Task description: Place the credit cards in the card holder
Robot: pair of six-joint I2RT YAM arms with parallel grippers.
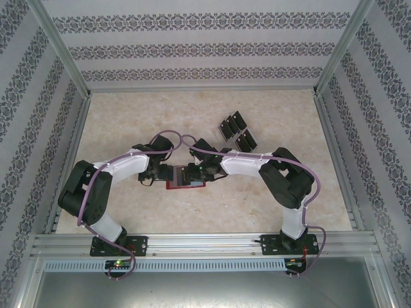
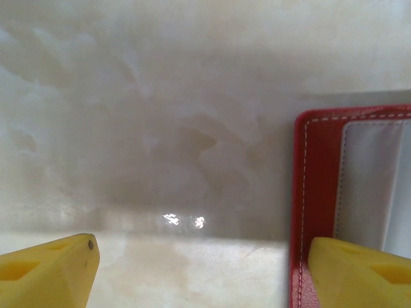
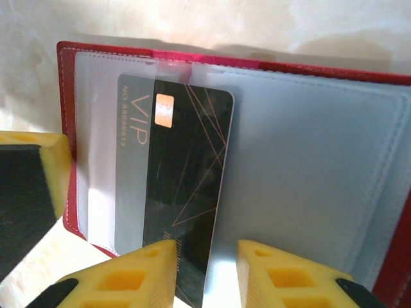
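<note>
1. The left claw (image 2: pixel 204 256) is released. In its own wrist view the two yellow fingertips stand far apart with only pale tabletop (image 2: pixel 160 128) between them. The right-hand fingertip lies over the red border of the card holder (image 2: pixel 318 192).
2. The right claw (image 3: pixel 205 255) has its yellow fingertips a little parted around the near end of a black card (image 3: pixel 186 173). A strip of grey sleeve shows between the card and one fingertip, and I cannot tell whether the card is pinched.
3. The right wrist view gives the holder's inside: it lies open and flat, a red cover framing frosted grey sleeves. The left wrist view catches just one rounded corner, with white stitching along the red edge.
4. The right wrist view also takes in one finger of the left claw, yellow with a dark pad, just beside the holder's left edge.
5. The top view supplies the layout. The holder sits mid-tabletop with both claws meeting at it, the left one at its left end. The other credit cards (image 1: pixel 235 131) lie in a loose cluster farther back and to the right, well apart from the holder.
6. The black card bears copper "VIP" lettering, a small chip and thin angular lines. One long side is hazed by the sleeve lying over it.
</note>
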